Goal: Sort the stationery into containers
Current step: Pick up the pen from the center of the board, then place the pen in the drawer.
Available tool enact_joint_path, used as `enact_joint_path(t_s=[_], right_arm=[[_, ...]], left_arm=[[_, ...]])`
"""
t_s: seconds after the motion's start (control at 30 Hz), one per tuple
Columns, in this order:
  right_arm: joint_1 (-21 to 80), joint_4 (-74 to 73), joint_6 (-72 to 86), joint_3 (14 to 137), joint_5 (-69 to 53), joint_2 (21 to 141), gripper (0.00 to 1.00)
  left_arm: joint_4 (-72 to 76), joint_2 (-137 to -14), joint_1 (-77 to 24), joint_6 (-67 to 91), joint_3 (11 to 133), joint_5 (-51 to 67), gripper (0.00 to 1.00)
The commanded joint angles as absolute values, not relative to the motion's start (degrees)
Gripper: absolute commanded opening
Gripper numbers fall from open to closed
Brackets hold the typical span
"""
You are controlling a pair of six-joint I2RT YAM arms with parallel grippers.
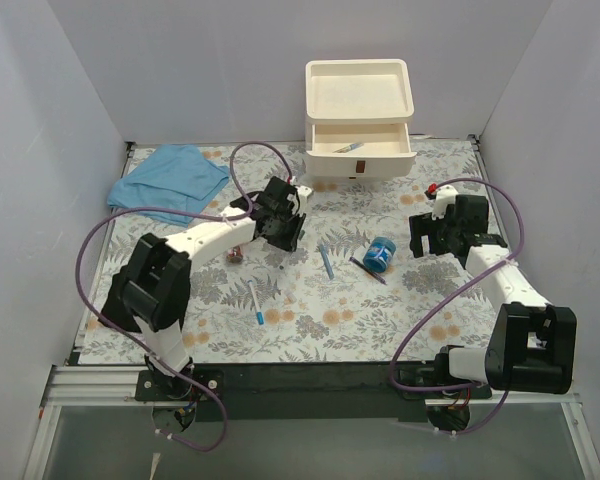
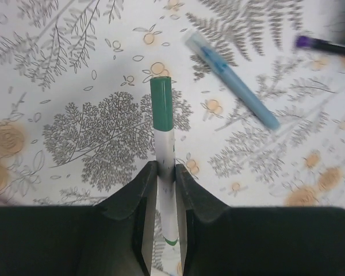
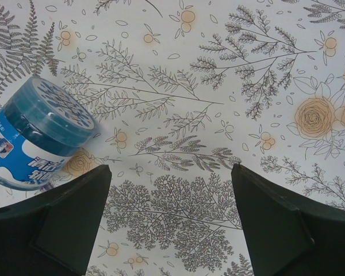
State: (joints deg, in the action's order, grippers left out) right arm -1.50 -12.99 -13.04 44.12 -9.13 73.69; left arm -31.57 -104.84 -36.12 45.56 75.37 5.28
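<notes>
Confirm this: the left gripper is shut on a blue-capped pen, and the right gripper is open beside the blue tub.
Wrong cap: the left gripper is shut on a green-capped pen, as the left wrist view shows. The right gripper is open beside the blue tub.

Bare tabletop [image 3: 178, 86] between the spread fingers of the right hand [image 3: 171, 172], round blue tub [image 3: 40, 138] close beside one finger.

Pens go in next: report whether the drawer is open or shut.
Open: the drawer is pulled out under the tray, a pen lying inside.
</notes>
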Motion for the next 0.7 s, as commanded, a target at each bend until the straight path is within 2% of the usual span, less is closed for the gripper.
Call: enact_joint_path(t_s=[0.0,0.2,0.33,0.53,0.67], right_arm=[[-1.8,-13.6,-14.1,46.8,-9.8,70.6,0.94],[-1.8,-12.2,-13.8,45.4,-9.5,69.6,0.94],[-1.8,-12.7,-14.5,45.0,-9.5,68.7,0.94],[-1.8,-12.7,-14.3,43.5,-9.8,67.2,0.94],[-1.8,-12.7,-13.6,42.6,-10.2,66.1,0.94]], left_arm=[[-30.3,-91.2,-36.0,36.7,74.1,12.4,0.00],[-23.2,-83.7,-36.0,30.6,76.0,16.9,0.00],[-6.4,-79.4,-36.0,23.0,75.2,24.2,0.00],[13.1,-84.5,-36.0,16.9,77.0,23.9,0.00],[18.7,-90.1,-36.0,14.6,80.8,21.6,0.00]])
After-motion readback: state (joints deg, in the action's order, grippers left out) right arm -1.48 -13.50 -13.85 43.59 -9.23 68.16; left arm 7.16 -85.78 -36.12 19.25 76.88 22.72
